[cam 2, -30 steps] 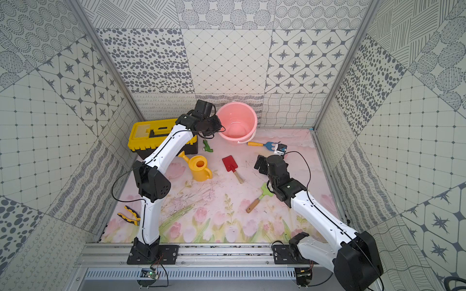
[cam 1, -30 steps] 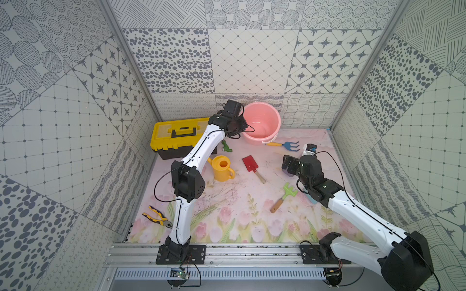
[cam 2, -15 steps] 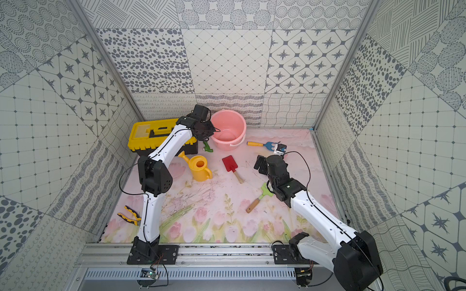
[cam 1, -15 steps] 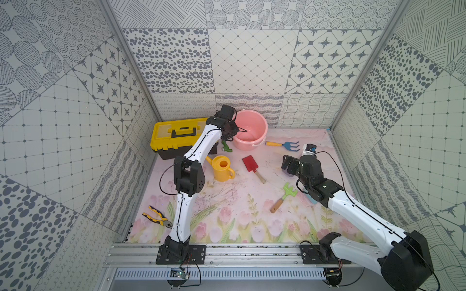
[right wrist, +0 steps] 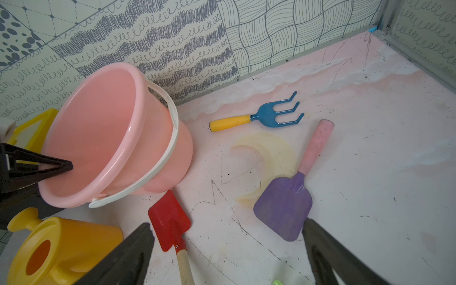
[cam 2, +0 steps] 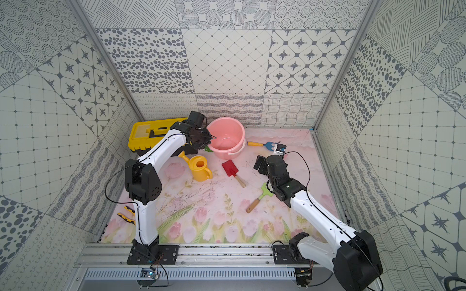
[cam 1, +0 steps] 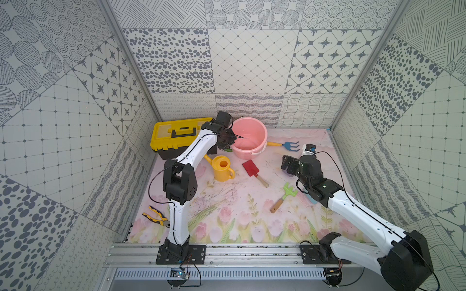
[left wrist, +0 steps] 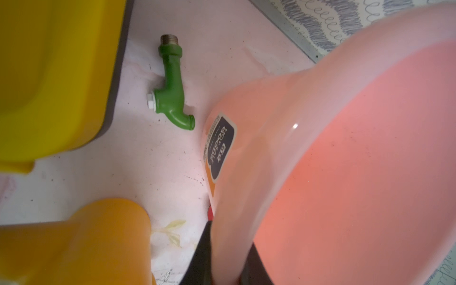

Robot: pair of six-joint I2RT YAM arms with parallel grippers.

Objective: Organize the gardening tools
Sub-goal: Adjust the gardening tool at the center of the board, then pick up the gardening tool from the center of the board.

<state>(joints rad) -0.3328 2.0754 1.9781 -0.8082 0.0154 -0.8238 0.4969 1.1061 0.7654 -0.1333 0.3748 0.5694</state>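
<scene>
Jaws of the left gripper [cam 1: 231, 140] are pinching narrow on the wall of the pink bucket [cam 1: 262, 142]. One finger [right wrist: 49, 167] is reaching inside the rim and the other is pressing from outside, so the bucket appears to be leaning toward that arm at the back of the mat [cam 1: 227, 209]. It is standing between the toolbox [cam 1: 174, 133] and the blue fork [cam 1: 290, 146], with the yellow watering can [cam 1: 222, 171] just beside it. The right gripper [cam 1: 288, 165] is hovering with its jaws spread wide and nothing between them, looking down over the purple scoop [right wrist: 283, 204] and the red spade [right wrist: 170, 219]. All the tools in view are lying loose on the mat: the spade just in front of the bucket, the fork just beside it toward the right wall, the scoop near the fork, and the green rake [cam 1: 290, 192] nearer the front. The bucket is looking empty. The step in hand seems to be steadying the bucket as a bin while the right arm is lining up on a first tool. Doing it well probably means holding the bucket's mouth open toward the right arm without crushing the thin wall. The open jaws should be brought square across a handle instead of a flat blade, since the blades are lying flush and offering little to grasp. The tool should then be carried clear of the white bail handle before it is let go.
</scene>
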